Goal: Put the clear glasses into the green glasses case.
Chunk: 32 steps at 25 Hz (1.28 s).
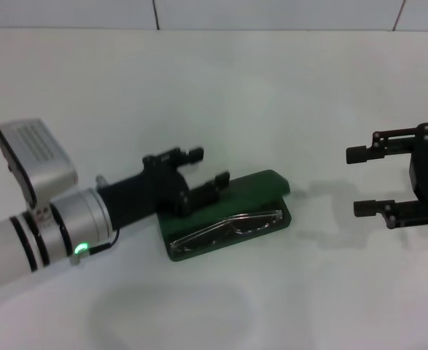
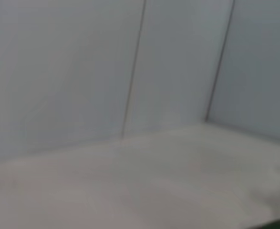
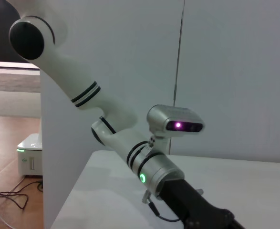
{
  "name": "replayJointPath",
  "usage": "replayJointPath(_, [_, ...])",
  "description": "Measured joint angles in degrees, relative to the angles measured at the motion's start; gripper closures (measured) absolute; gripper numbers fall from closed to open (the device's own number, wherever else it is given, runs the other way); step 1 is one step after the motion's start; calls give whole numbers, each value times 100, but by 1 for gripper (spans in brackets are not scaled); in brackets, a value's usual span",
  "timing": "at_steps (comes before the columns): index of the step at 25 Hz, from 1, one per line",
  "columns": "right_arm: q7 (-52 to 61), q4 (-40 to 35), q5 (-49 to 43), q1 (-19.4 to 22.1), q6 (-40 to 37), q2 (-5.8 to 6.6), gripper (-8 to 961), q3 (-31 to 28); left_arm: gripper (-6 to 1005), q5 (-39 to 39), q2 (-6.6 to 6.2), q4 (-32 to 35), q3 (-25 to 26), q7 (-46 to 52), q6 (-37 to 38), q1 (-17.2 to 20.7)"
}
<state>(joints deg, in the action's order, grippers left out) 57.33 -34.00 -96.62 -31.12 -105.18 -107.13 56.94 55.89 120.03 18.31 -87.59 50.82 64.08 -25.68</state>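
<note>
The green glasses case (image 1: 263, 185) lies open in the middle of the white table, its lid tilted up at the back. The clear glasses (image 1: 228, 227) lie folded inside its lower tray. My left gripper (image 1: 210, 167) is open, level with the lid's left end, and one fingertip (image 1: 223, 178) is right at the lid; I cannot tell whether they touch. A sliver of the green case (image 2: 279, 224) shows in the left wrist view. My right gripper (image 1: 359, 181) hangs open at the right, well apart from the case.
The white table (image 1: 221, 87) ends at a tiled wall (image 1: 272, 13) behind. The right wrist view shows my left arm (image 3: 144, 167) reaching over the table's edge, with the floor and a small box (image 3: 29, 155) beyond.
</note>
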Motion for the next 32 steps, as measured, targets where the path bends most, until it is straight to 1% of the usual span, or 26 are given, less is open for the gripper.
replayJointPath(4, [4, -32, 0, -4, 11, 0, 317, -1, 335, -2, 20, 8, -202, -339, 2, 147])
replayJointPath(9, [6, -66, -1, -8, 21, -14, 317, -9, 335, -61, 27, -4, -219, -500, 125, 219])
replayJointPath(11, [5, -70, 0, -8, 26, -18, 317, -8, 336, -220, 27, -4, -201, -615, 284, 253])
replayJointPath(13, [0, -72, 0, -8, 53, -31, 317, 1, 336, -558, 17, -4, -186, -790, 548, 314])
replayJointPath(16, [-25, -72, 2, -8, 132, -90, 317, -1, 336, -1046, -26, -3, -178, -1018, 1227, 412])
replayJointPath(18, [-46, -74, 10, -8, 157, -175, 317, -18, 336, -1085, -89, -2, -171, -1045, 1636, 451])
replayJointPath(23, [-196, -44, 4, -51, 428, -467, 317, 7, 335, -1089, -276, -1, -160, -1117, 2271, 598])
replayJointPath(26, [-287, 33, -167, -194, 768, -720, 317, 35, 335, -1075, -335, -25, -153, -1395, 2422, 785])
replayJointPath(27, [-315, 51, -245, -253, 834, -785, 317, 44, 335, -1074, -343, -61, -154, -1510, 2440, 845])
replayJointPath(29, [-448, 154, -352, -376, 933, -861, 317, 188, 335, -1082, -345, -153, -153, -1697, 2463, 927])
replayJointPath(32, [-629, 324, -311, -481, 986, -874, 317, 354, 335, -1087, -346, -215, -155, -1846, 2519, 1031])
